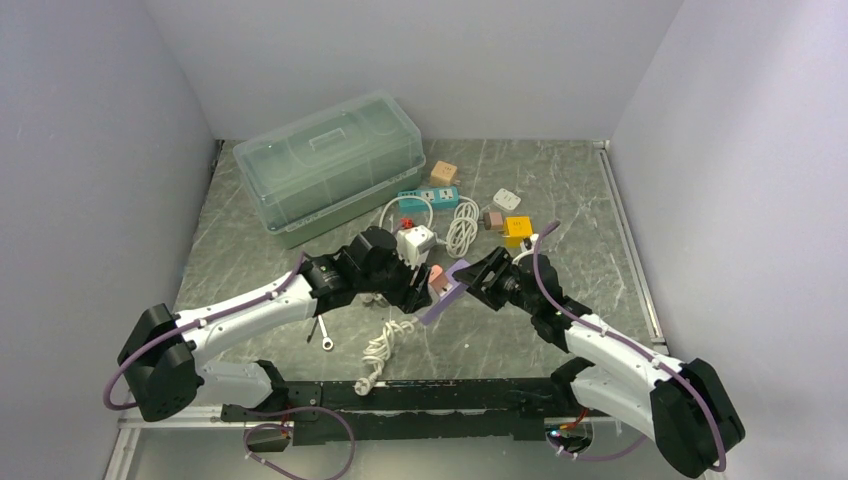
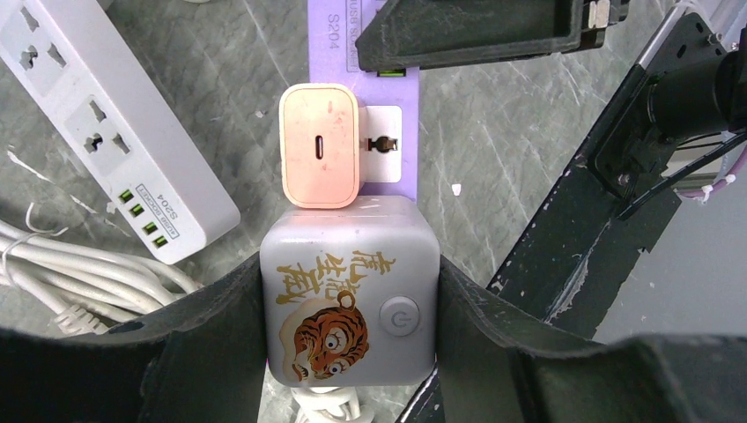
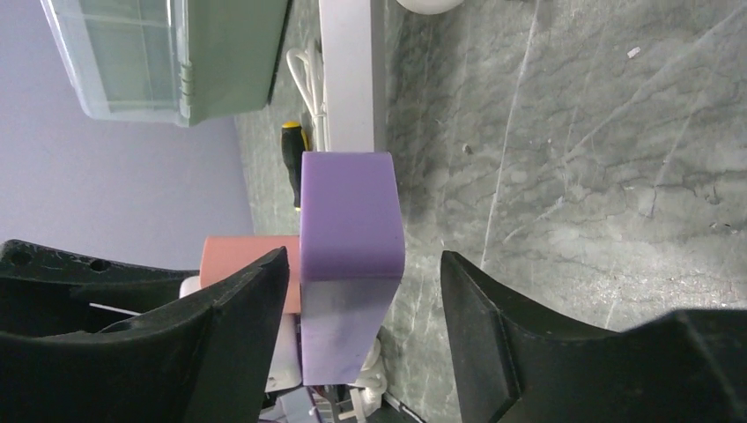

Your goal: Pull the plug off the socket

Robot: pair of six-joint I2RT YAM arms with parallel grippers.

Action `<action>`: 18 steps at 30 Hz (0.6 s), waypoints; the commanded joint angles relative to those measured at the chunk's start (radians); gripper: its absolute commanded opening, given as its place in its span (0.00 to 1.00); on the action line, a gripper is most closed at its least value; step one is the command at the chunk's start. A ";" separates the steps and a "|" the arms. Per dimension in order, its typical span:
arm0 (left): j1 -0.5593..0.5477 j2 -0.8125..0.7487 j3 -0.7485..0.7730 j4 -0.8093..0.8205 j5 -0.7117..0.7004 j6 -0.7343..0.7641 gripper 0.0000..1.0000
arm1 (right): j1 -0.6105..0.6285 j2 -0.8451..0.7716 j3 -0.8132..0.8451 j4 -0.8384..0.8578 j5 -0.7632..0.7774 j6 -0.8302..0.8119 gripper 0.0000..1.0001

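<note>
Fingers [image 2: 220,326] of the left gripper [image 2: 351,282] press against both sides of a grey cube [image 2: 349,304] printed with a tiger, pinching it. The cube sits on a purple strip [image 3: 348,211], held off the table [image 1: 560,190] between the two arms. A pink plug [image 2: 320,145] is seated in the strip, touching the cube's far side. The right gripper [image 3: 363,264] is spread around the strip's other end: one finger is close against the strip's edge and the other stands apart from it. A white strip [image 2: 106,132] and cables [image 2: 53,273] lie to one side. A lidded box [image 1: 330,165] stands at the back.
</note>
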 commanded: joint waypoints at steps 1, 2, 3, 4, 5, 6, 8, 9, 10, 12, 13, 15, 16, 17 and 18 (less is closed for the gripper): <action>0.002 -0.033 0.003 0.132 0.060 -0.035 0.00 | 0.006 0.003 0.008 0.076 0.035 0.027 0.65; 0.002 -0.032 0.002 0.136 0.063 -0.036 0.00 | 0.007 0.003 0.003 0.083 0.034 0.033 0.62; 0.002 -0.030 0.002 0.138 0.065 -0.037 0.00 | 0.008 0.003 0.000 0.090 0.034 0.036 0.59; 0.002 -0.026 0.001 0.138 0.068 -0.038 0.00 | 0.009 0.003 -0.003 0.094 0.035 0.040 0.57; 0.002 -0.022 0.003 0.137 0.073 -0.038 0.00 | 0.011 0.001 -0.006 0.096 0.039 0.042 0.54; 0.002 -0.018 0.004 0.137 0.080 -0.037 0.00 | 0.011 -0.002 -0.007 0.097 0.042 0.042 0.51; 0.001 -0.009 0.007 0.139 0.096 -0.040 0.00 | 0.013 -0.009 -0.010 0.095 0.048 0.043 0.45; 0.002 -0.004 0.008 0.141 0.103 -0.045 0.00 | 0.013 -0.012 -0.012 0.094 0.050 0.042 0.40; 0.001 0.000 0.008 0.144 0.110 -0.047 0.00 | 0.013 -0.014 -0.013 0.094 0.052 0.041 0.35; 0.004 0.006 0.010 0.147 0.127 -0.049 0.00 | 0.014 -0.015 -0.017 0.090 0.056 0.035 0.25; 0.009 0.009 0.013 0.148 0.136 -0.052 0.00 | 0.014 -0.015 -0.017 0.086 0.060 0.028 0.19; 0.030 0.012 0.015 0.151 0.163 -0.062 0.00 | 0.016 -0.017 -0.015 0.076 0.070 0.001 0.07; 0.045 0.014 0.017 0.153 0.181 -0.070 0.00 | 0.016 -0.017 -0.016 0.064 0.078 -0.004 0.01; 0.058 0.016 0.018 0.156 0.197 -0.075 0.00 | 0.016 -0.019 -0.019 0.060 0.082 -0.006 0.00; 0.068 0.018 0.018 0.160 0.208 -0.079 0.00 | 0.016 -0.023 -0.023 0.063 0.084 -0.007 0.00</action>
